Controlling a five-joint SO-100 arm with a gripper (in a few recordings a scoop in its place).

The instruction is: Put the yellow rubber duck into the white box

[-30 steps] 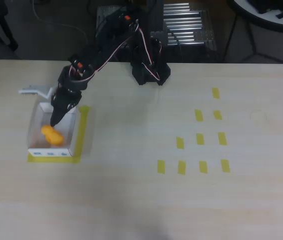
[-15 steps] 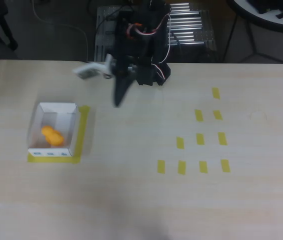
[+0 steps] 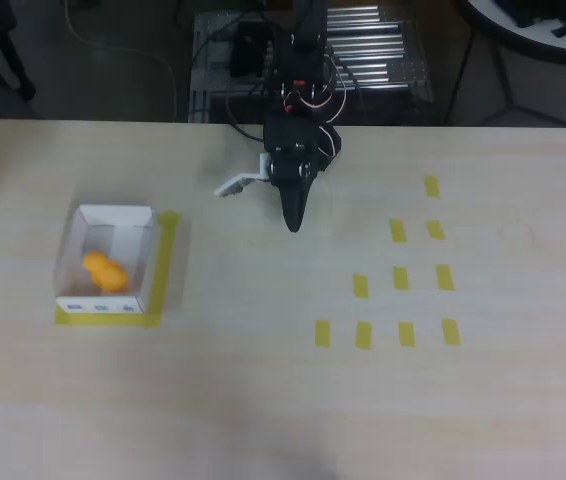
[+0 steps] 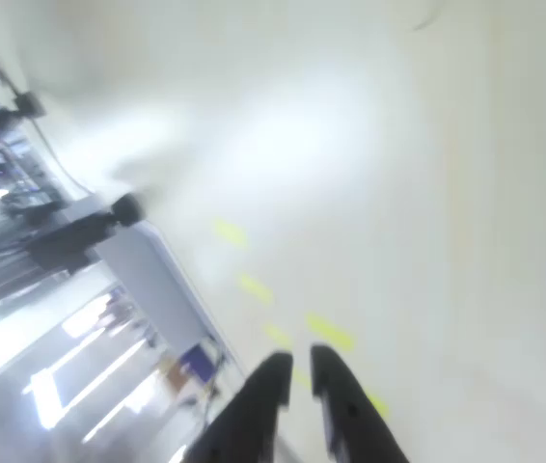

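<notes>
Sitting in white box [image 3: 113,217] w/ blue marks: yellow rubber duck [image 3: 105,271]

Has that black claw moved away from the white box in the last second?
Yes. In the overhead view the gripper has swung right, away from the white box holding the yellow rubber duck, toward the yellow tape marks.
</notes>
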